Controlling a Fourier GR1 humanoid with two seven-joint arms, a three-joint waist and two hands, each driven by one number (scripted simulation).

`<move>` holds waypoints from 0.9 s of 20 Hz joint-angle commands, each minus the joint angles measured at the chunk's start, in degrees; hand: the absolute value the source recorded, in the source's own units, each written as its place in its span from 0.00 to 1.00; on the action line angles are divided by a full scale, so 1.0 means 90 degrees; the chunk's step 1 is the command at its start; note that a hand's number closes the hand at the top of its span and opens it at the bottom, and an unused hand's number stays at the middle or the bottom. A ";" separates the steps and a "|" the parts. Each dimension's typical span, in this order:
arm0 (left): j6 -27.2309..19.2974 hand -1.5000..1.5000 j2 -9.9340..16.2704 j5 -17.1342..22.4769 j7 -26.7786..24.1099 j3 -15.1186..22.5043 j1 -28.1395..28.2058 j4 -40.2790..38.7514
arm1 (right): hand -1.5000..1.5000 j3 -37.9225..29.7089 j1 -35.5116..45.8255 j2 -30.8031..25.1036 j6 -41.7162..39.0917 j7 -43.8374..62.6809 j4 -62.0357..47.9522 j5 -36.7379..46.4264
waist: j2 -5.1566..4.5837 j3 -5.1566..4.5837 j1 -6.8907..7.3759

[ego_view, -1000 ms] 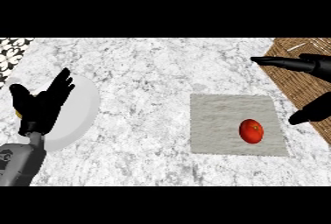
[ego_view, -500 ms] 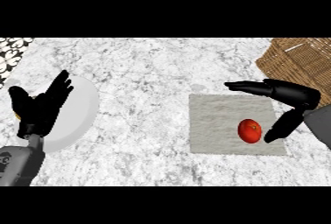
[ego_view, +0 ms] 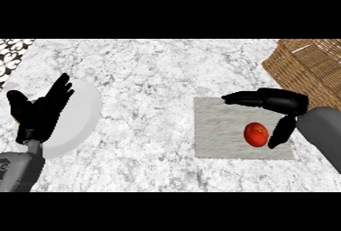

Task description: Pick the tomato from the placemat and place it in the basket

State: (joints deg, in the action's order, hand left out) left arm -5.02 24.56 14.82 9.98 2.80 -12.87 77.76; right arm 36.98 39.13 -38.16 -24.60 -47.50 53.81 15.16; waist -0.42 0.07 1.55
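A red tomato point(ego_view: 255, 134) lies on the pale grey placemat point(ego_view: 220, 131), right of its middle. My right hand point(ego_view: 283, 104) hovers over the mat, fingers stretched leftward above the tomato and thumb point(ego_view: 279, 133) pointing down just right of it; the hand is open and nothing is held. The woven basket point(ego_view: 310, 67) stands at the upper right, partly cut off by the view's edge. My left hand point(ego_view: 39, 113) rests open at the left edge, fingers up.
A white plate point(ego_view: 78, 118) lies at the left, partly behind my left hand. A dark patterned object point(ego_view: 12, 49) shows in the upper left corner. Marble counter spreads between the plate and the placemat.
My right hand has moved left and down from over the basket to the tomato, so its thumb now stands close beside the fruit. The basket is uncovered. The left hand has barely moved.
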 commanded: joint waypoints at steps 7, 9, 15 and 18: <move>0.0028 0.50 -0.0027 -0.0039 0.0223 -0.0128 -0.0112 0.0070 | 0.00 0.0305 0.0440 0.0026 -0.0690 -0.1685 -0.1125 0.0179 | -0.0009 0.0000 0.0018; 0.0124 0.50 -0.0027 -0.0062 0.0017 -0.0147 -0.0155 -0.0092 | 0.00 0.0444 0.0401 0.0160 -0.0793 -0.1627 -0.0981 0.0024 | -0.0013 -0.0004 -0.0005; -0.0091 0.50 -0.0305 -0.0213 -0.0068 -0.0015 0.0133 0.0095 | 0.00 0.0731 0.0285 0.0065 -0.0481 -0.2126 -0.1147 0.0001 | -0.0008 0.0001 0.0042; 0.0057 0.50 -0.0235 -0.0206 -0.0076 -0.0118 -0.0013 -0.0108 | 0.00 0.0775 0.0385 0.0128 -0.0274 -0.1977 -0.1152 0.0093 | 0.0006 -0.0004 -0.0048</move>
State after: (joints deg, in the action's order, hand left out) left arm -4.68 23.09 13.42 10.29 1.99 -13.31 77.66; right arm 43.52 41.53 -37.87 -20.36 -55.45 45.75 15.24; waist -0.46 0.07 1.46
